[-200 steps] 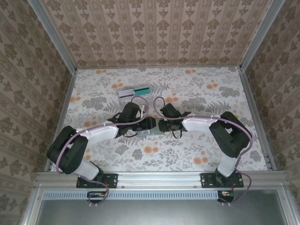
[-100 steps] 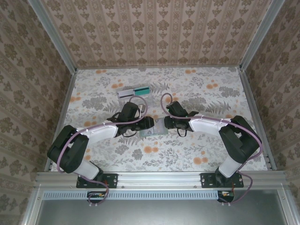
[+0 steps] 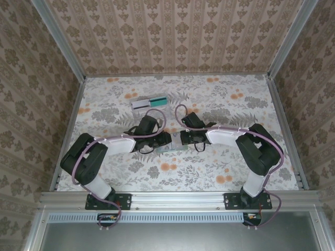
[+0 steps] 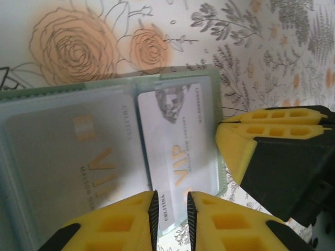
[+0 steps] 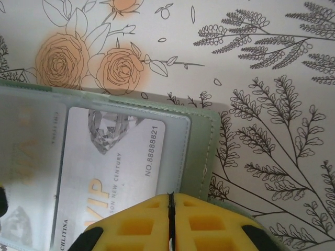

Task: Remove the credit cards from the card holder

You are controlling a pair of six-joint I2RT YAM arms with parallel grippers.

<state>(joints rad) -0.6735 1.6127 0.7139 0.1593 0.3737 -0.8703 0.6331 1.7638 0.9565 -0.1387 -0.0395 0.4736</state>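
Green card holder [image 5: 201, 151] lies open on flowered table [image 5: 272, 78], free surface beyond its edges. Left gripper [image 4: 171, 204] slightly spread over its rim; right gripper [image 5: 170, 206] pressed together at its edge.

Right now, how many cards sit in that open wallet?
2: one card in the card holder pocket nearest the right gripper, another card in the neighbouring pocket; more may hide behind.

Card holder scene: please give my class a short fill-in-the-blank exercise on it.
The card holder lies ___ on the floral table.
The gold letters on the white card read ___.
The fingers of the right hand are pressed ___.
Missing words: open; VIP; shut.
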